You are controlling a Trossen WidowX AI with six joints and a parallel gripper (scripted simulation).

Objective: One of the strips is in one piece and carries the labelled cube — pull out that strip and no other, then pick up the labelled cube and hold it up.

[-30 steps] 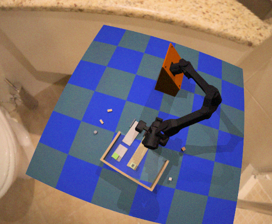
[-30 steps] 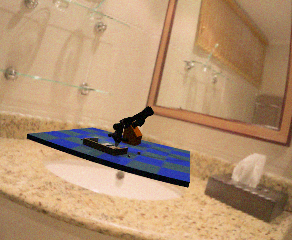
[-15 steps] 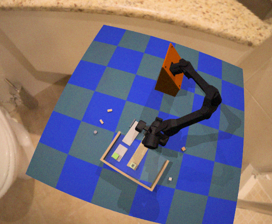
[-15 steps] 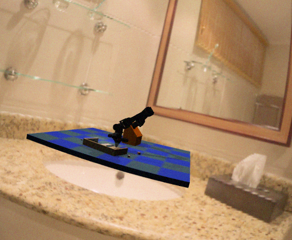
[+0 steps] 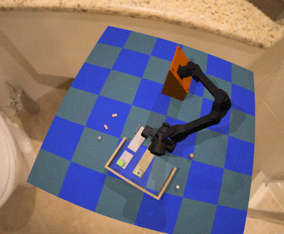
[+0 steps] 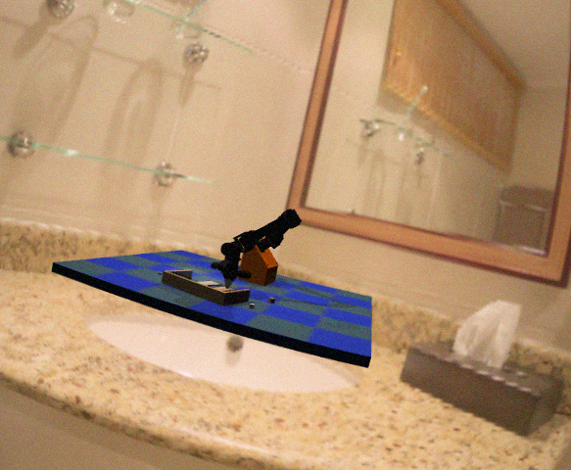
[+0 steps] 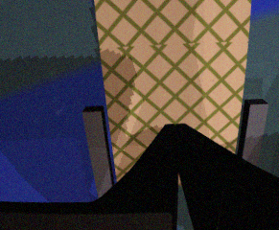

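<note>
A cream strip with a crosshatch pattern [image 5: 144,160] [image 7: 177,62] looks unbroken where it shows; its end under the arm is hidden in the top view. The pale cube marked W [image 5: 138,172] sits on its far end. A plain whitish strip lies beside it in two pieces, a longer one [image 5: 136,141] and a shorter one [image 5: 128,156], with a gap between. A plain green cube [image 5: 121,163] sits on the shorter piece. My gripper [image 6: 228,286] [image 7: 174,133] is shut and empty, its tips over the crosshatched strip near the open side. Whether they touch it I cannot tell.
A low wooden wall [image 5: 131,183] [image 6: 194,290] encloses the strips on three sides. Short grey rails [image 7: 97,150] [image 7: 255,129] flank the crosshatched strip. Small blocks lie outside, including an orange one [image 5: 191,155] and a white one [image 5: 177,186]. The orange arm mount [image 5: 174,84] stands behind.
</note>
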